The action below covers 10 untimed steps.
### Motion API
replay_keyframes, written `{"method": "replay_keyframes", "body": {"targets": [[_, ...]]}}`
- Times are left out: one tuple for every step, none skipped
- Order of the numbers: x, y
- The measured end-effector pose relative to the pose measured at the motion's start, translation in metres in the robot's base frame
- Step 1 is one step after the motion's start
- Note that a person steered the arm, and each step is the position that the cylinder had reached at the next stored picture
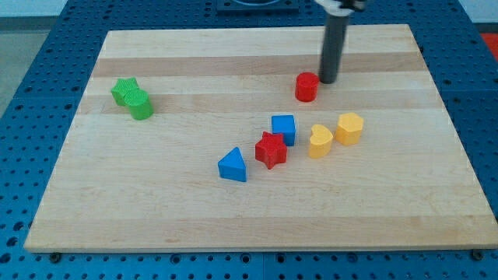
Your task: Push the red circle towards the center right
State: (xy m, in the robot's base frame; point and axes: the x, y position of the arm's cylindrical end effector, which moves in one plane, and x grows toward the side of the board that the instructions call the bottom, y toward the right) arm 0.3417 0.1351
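The red circle (306,87) is a short red cylinder above the board's middle, a little to the right. My tip (327,81) is at the lower end of the dark rod that comes down from the view's top. It stands just right of the red circle and slightly above it, very close or touching.
A blue cube (284,128), red star (271,150) and blue triangle (233,166) run diagonally below the red circle. A yellow heart and yellow hexagon lie lower right. A green star (124,90) and green circle (141,106) sit at the left of the wooden board (233,218).
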Motion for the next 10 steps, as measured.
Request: {"method": "replay_keyframes", "body": {"targets": [[0.004, 0.014], [-0.021, -0.003], [-0.032, -0.043], [-0.033, -0.092], [-0.01, -0.119], [0.01, -0.117], [0.01, -0.085], [0.01, -0.048], [0.01, -0.01], [0.01, 0.028]]}}
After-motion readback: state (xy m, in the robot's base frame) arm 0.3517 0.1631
